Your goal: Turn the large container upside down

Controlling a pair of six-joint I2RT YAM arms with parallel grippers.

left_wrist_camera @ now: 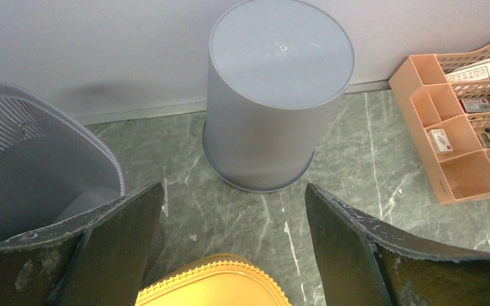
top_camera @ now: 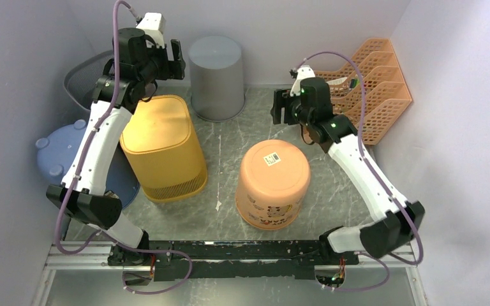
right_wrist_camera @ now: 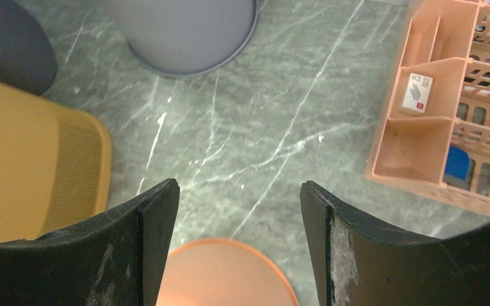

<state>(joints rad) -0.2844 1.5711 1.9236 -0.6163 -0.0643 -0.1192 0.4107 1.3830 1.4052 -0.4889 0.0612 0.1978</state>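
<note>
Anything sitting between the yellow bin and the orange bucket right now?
No. In the top view only bare marbled tabletop, with a few pale streaks, separates the yellow bin from the orange bucket.

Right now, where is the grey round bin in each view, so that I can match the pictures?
Top external: grey round bin, top centre, by the back wall.
Left wrist: grey round bin, upper centre.
Right wrist: grey round bin, only its lower part, top edge, left of centre.
Shared landmark: the orange organizer, to its right in every view.
</note>
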